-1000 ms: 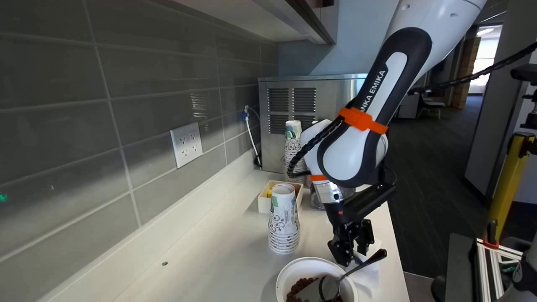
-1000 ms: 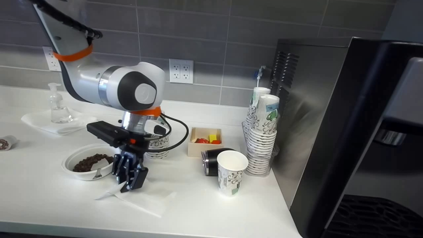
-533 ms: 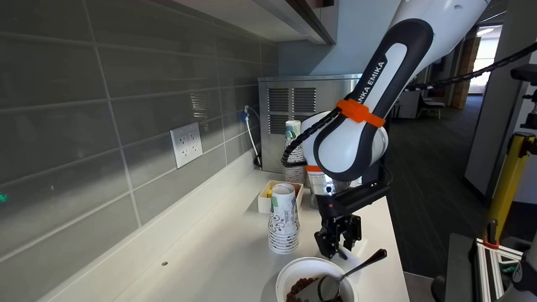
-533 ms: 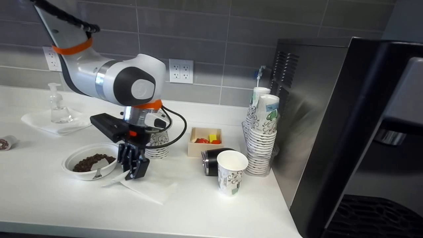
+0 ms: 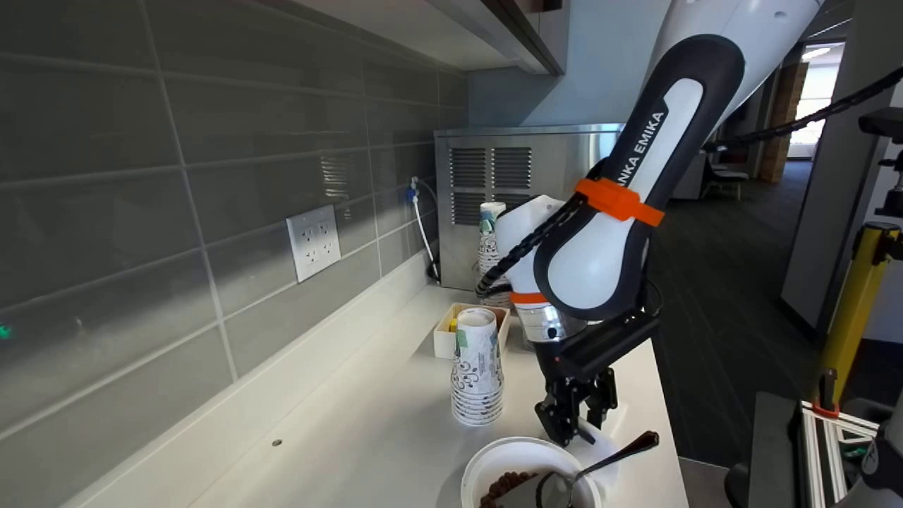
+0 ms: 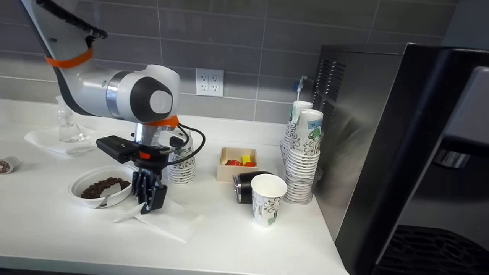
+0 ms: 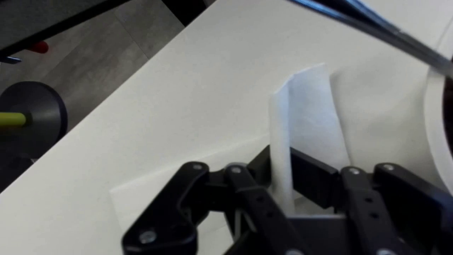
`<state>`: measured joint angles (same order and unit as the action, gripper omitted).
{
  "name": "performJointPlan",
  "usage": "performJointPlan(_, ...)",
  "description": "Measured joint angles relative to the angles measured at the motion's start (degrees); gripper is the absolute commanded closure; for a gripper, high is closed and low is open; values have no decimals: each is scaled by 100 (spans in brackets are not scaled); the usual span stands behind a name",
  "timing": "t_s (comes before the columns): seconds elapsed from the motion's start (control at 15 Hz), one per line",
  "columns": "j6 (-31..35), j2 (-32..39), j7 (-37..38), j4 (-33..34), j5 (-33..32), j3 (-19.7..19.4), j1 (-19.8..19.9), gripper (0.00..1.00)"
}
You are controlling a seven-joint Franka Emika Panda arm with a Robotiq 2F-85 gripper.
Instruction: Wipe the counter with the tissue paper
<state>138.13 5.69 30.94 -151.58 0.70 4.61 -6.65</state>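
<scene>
**Arm (image 5: 600,261) bent low, gripper (image 7: 281,168) facing down**

In both exterior views the arm slopes from high up to a bend above the wrist (image 6: 147,134), with orange bands (image 5: 617,201) around it. The wrist stands near upright, a black cable (image 5: 525,247) looping near it. The gripper hangs under the wrist, slightly tilted. In the wrist view its two fingers (image 7: 313,177) stand close together in a pinching hold.

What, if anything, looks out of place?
In an exterior view, the tumbler lies on its side, while the cup beside it stands upright. At the left edge, a container with brown bits also looks tipped.
</scene>
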Motion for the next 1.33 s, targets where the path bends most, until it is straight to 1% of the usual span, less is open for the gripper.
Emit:
performJointPlan(0.13, 0, 0, 359, 12, -313, -91, 3, 97)
performJointPlan(0.2, 0, 0, 464, 20, -412, -146, 11, 70)
performJointPlan(0.47, -1, -11, 575, 32, -486, -295, 59, 42)
performJointPlan(0.8, -4, -232, 450, -3, -423, -326, 144, 4)
performJointPlan(0.87, -25, -330, 354, -26, -381, -326, 174, 0)
performJointPlan(1.07, -184, -713, 6, -128, -207, -326, 258, 0)
performJointPlan(1.33, -600, -1334, -219, -314, -188, -305, 315, 0)
